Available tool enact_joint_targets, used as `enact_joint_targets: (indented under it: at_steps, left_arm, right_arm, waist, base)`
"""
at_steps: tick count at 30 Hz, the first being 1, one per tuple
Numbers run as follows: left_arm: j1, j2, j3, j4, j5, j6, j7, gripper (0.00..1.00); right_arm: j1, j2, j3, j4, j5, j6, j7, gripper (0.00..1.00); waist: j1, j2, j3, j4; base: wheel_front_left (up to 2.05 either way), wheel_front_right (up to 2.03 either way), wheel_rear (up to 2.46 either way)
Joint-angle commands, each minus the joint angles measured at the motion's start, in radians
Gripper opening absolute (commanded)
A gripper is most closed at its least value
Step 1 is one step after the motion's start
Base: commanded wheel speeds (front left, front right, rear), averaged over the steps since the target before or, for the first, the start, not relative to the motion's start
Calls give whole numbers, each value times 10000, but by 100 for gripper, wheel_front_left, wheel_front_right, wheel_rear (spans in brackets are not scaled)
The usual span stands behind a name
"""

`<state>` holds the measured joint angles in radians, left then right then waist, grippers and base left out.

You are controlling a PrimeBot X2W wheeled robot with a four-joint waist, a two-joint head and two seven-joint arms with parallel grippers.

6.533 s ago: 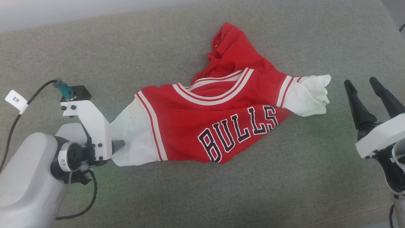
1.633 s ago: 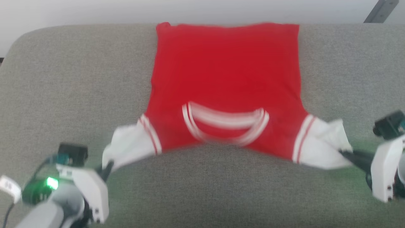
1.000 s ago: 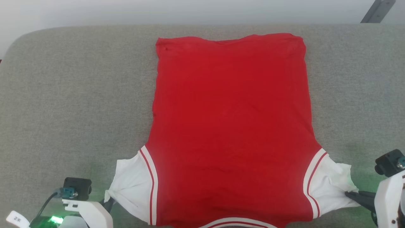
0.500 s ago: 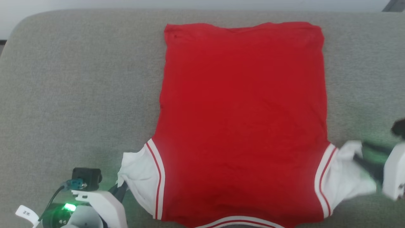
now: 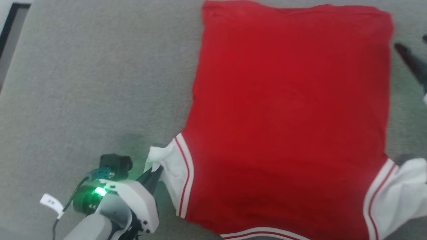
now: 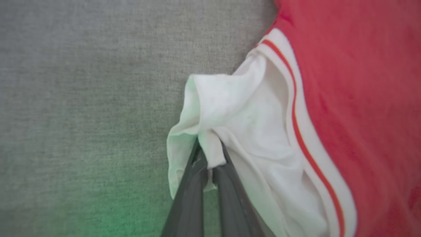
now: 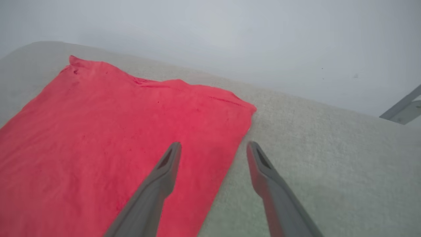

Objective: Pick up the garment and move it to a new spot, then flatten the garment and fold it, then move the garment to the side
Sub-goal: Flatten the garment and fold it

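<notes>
The garment lies spread on the cushion, hem farthest, 2 sleeves nearest the robot. The left gripper is at its left sleeve, the right gripper by its far right edge.

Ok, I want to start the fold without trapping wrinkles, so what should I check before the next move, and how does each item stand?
1. Garment spread flat on the grey cushion, red back up: ok.
2. Left gripper grip: ok, jaws shut on the left sleeve.
3. Left sleeve smoothed out: not ok, it is bunched around the pinch.
4. Right gripper free: ok, jaws open and holding nothing, at the garment's right edge.
5. Right sleeve flat: cannot tell, the head view's edge cuts it off.
</notes>
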<state>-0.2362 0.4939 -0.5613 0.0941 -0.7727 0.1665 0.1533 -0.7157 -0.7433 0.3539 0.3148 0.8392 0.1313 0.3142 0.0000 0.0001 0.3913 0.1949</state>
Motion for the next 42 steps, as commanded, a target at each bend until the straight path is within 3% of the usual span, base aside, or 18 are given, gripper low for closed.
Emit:
enact_joint_targets:
  at_steps: [1, 14, 22, 23, 24, 32, 42]
  left_arm:
    - [-249, -272, -237, 280, 158, -141, 56, 0]
    - [-1227, -1136, -719, 1250, 293, -715, -335, 0]
    - [-1544, -1612, -797, 2011, 54, -1043, -561, 0]
    - [-1561, -1655, -792, 2098, -33, -1090, -557, 0]
    - [-1610, -1631, -833, 2179, 57, -1094, -575, 0]
    - [-1569, -1255, -631, 2480, 124, -995, -721, 0]
    - [-1264, -451, -49, 2041, -138, -763, -762, 0]
  right_arm:
    - [-604, 129, 26, 543, -198, -11, 225, 100]
    - [-3781, 592, 410, 4621, -1008, -9, 2174, 100]
    - [-4126, 1392, 540, 7407, -1133, -12, 4329, 100]
    - [-4111, 1472, 637, 7568, -1196, -12, 4608, 95]
    - [-4105, 1513, 745, 7667, -1224, -5, 4831, 0]
    - [-4070, 1439, 1205, 6963, -1030, -8, 4885, 0]
    - [-2515, 875, 2008, 3684, 276, -12, 4584, 0]
  waist:
    - [0, -1, 391, 482]
    - [0, -1, 1281, 1577]
    - [0, -1, 1467, 1878]
    - [0, -1, 1449, 1876]
    - [0, -1, 1427, 1860]
    - [0, -1, 874, 1236]
    - [0, -1, -43, -218]
  base:
    - [0, 0, 0]
    - [0, 0, 0]
    - [0, 0, 0]
    - [0, 0, 0]
    - [0, 0, 0]
    - [0, 0, 0]
    - [0, 0, 0]
